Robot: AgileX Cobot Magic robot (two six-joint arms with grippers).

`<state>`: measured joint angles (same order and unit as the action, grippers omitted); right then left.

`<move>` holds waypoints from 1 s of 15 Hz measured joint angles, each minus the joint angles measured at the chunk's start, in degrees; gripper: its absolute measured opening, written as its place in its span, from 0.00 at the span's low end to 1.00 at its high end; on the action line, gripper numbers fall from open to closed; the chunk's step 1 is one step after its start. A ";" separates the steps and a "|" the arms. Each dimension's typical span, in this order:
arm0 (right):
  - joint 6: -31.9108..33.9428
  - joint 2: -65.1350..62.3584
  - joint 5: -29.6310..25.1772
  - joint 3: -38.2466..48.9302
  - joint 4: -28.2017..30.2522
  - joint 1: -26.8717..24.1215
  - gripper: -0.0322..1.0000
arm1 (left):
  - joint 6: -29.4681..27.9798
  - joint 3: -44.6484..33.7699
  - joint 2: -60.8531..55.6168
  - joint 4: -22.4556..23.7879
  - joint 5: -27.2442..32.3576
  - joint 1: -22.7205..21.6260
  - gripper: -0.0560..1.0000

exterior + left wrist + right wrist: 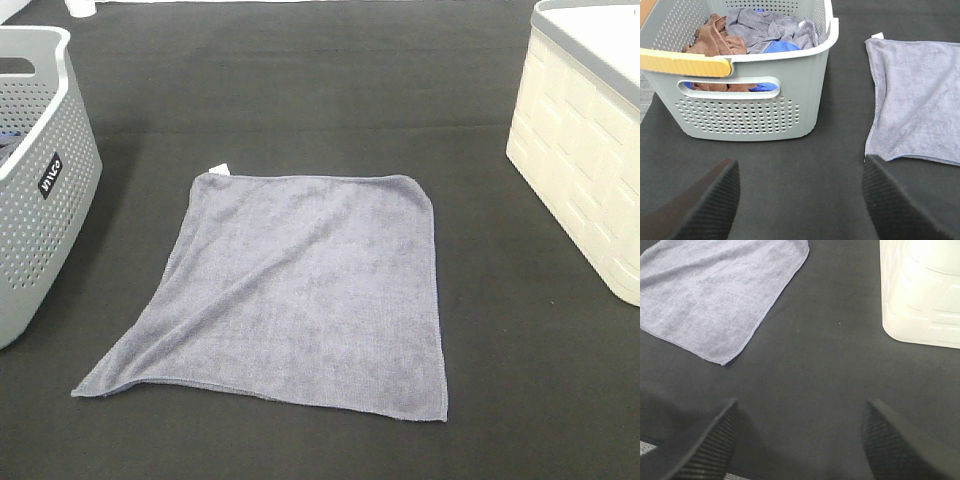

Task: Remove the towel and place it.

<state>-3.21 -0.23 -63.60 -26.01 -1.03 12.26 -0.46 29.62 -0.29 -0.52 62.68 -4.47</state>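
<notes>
Towel (300,295) lies flat on the table (300,90); both pincers (800,200) (797,440) gape empty. I'd probably pinch a corner.

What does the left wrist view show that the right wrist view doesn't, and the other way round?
Only the left wrist view shows the grey basket, holding brown, grey and blue cloths, and the open left gripper. Only the right wrist view shows the cream bin and the open right gripper. Both show the towel lying flat on the black mat.
</notes>
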 joint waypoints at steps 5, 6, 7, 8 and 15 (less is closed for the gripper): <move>0.00 0.00 0.00 0.00 -0.17 -4.24 0.68 | 0.00 0.00 0.00 -0.57 -0.06 1.38 0.67; 0.00 0.00 0.06 0.00 -0.17 -7.73 0.68 | 0.00 0.00 0.00 -0.63 -0.06 1.83 0.67; 0.00 0.00 0.06 0.00 -0.17 -9.51 0.68 | 0.00 0.00 0.00 -0.69 -0.06 1.89 0.67; 0.00 0.00 0.06 0.00 -0.17 -10.03 0.68 | 0.00 0.00 0.00 -0.69 -0.06 1.89 0.67; 0.00 0.00 0.06 0.00 -0.17 -10.03 0.68 | 0.00 0.00 0.00 -0.69 -0.06 1.89 0.67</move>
<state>-3.21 -0.23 -63.54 -26.01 -1.20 2.23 -0.46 29.62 -0.29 -1.20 62.62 -2.58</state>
